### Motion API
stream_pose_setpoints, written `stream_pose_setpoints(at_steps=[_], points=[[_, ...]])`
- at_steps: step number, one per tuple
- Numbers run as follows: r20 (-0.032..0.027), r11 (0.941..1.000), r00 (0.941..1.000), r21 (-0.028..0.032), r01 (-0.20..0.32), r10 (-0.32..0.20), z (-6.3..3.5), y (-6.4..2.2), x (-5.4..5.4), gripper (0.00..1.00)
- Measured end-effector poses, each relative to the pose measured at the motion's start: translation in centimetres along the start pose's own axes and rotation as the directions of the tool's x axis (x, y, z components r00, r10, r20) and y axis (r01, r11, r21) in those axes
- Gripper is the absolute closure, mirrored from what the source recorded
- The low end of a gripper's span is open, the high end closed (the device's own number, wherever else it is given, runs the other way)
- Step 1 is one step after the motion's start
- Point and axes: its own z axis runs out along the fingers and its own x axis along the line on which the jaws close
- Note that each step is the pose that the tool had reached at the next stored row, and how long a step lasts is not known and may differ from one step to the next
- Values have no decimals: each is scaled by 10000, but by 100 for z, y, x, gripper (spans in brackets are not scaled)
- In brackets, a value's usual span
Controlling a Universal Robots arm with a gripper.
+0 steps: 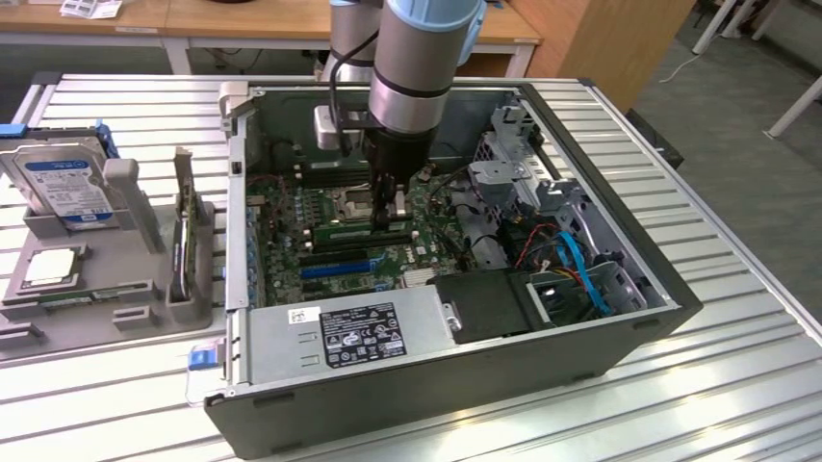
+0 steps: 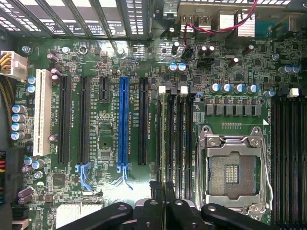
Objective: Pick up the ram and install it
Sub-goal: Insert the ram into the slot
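Green and thin, the ram (image 1: 361, 232) is clamped between the closed fingers of the end effector (image 1: 384, 219), deep inside an open grey computer case (image 1: 617, 346). The stick lies level along the motherboard (image 1: 289, 226), directly under the end effector, at the bank of black memory slots (image 1: 346, 245). Whether it is fully seated in a slot cannot be told.

From the wrist view the end effector (image 2: 163, 191) pinches the ram (image 2: 164, 158) edge-on, so the board shows as a narrow line running away from the fingertips along the memory slots (image 2: 178, 139). Just beside the end effector on one side lies the open silver CPU socket (image 2: 232, 172); on the other side, a little farther off, is the blue expansion slot (image 2: 123, 124).

Near the end effector, toward the camera in the exterior view, sits the power supply (image 1: 346, 332) with its label. Well apart from the end effector, toward the exterior view's left and outside the case, a grey tray (image 1: 129, 313) on the ribbed metal bench (image 1: 719, 385) carries a hard drive (image 1: 64, 183) and a square silver chip (image 1: 49, 267).
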Motion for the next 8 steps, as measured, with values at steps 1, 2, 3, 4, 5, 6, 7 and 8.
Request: stream_pose_setpoints(at_steps=[1,2,3,4,5,6,7,8], points=[[-1,10000,10000,0,1,-1,2,0,0,89],[-2,10000,10000,-1,0,0,2,0,0,89],[-2,10000,10000,-1,0,0,2,0,0,89],[-2,10000,10000,-1,1,-1,2,0,0,89],[-1,10000,10000,0,1,-1,3,0,0,89],[-1,10000,10000,0,0,0,3,0,0,89],[1,10000,10000,1,1,-1,6,0,0,89],[3,10000,10000,1,1,-1,10,-1,0,89]])
